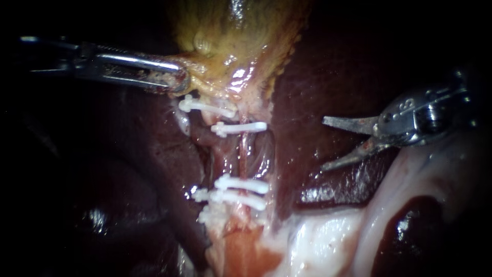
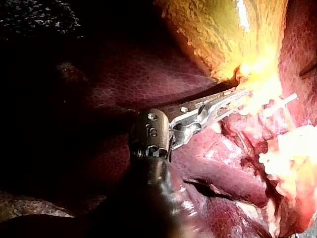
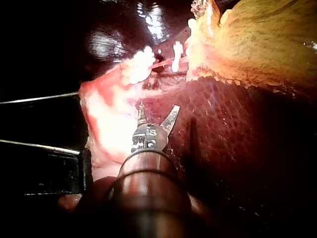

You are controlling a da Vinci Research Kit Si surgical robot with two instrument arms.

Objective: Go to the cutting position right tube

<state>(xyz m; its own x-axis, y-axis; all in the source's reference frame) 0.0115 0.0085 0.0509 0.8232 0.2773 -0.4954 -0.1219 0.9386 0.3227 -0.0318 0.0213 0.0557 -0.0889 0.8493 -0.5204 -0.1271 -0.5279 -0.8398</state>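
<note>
Endoscope view: right instrument [image 1: 324, 143], pincer apart, hangs over liver [image 1: 318, 77], not yet at the right tube [image 1: 245, 154]; left instrument [image 1: 179, 79] pincer clamps gallbladder [image 1: 236, 31].

Liver [image 1: 328, 72] carries all: yellow gallbladder [image 1: 236, 36] lying on it, tubes [image 1: 245, 154] with white clips [image 1: 241, 183].

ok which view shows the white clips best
The endoscope view: the clips lie unobstructed, two upper and a lower group. The left wrist view catches one clearly, the rest lost in glare. The right wrist view shows them small and far ahead.
</note>
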